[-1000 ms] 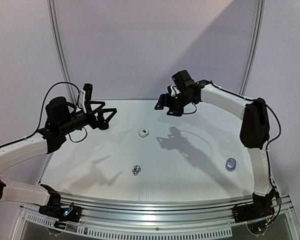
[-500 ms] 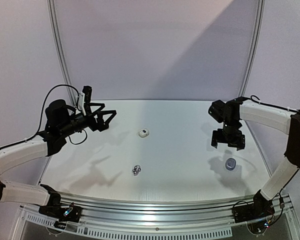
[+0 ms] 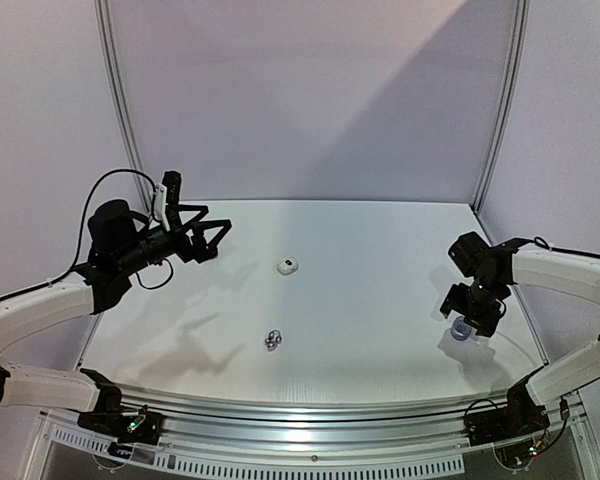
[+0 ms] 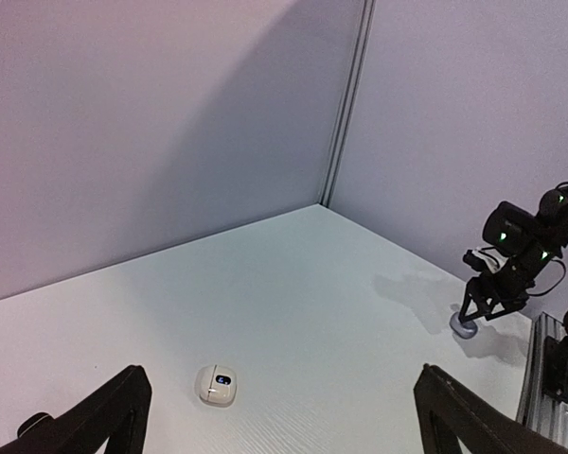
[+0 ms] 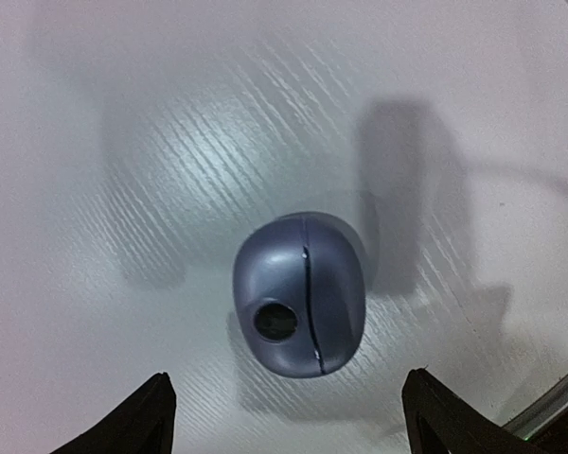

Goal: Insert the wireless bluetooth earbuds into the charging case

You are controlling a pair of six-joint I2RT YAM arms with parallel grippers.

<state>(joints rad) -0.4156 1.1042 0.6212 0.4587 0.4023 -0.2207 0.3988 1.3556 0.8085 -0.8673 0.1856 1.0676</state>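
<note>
Top view: the left gripper [image 3: 212,225] hangs wide open, empty. The right gripper [image 3: 472,318] hovers over the grey-blue case [image 3: 463,331]. The earbuds [image 3: 272,340] lie clustered mid-table, loose (the white case [image 3: 287,266] sits behind them).
Left wrist: fingers spread, holding nothing.
Right wrist: 2 fingers apart, flanking the closed case, gripping nothing.

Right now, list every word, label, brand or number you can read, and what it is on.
None readable.
White case: a small dark window with a blue glow, too small to read.
Blue-grey case: no print visible, only a seam and a dark round spot.
</note>
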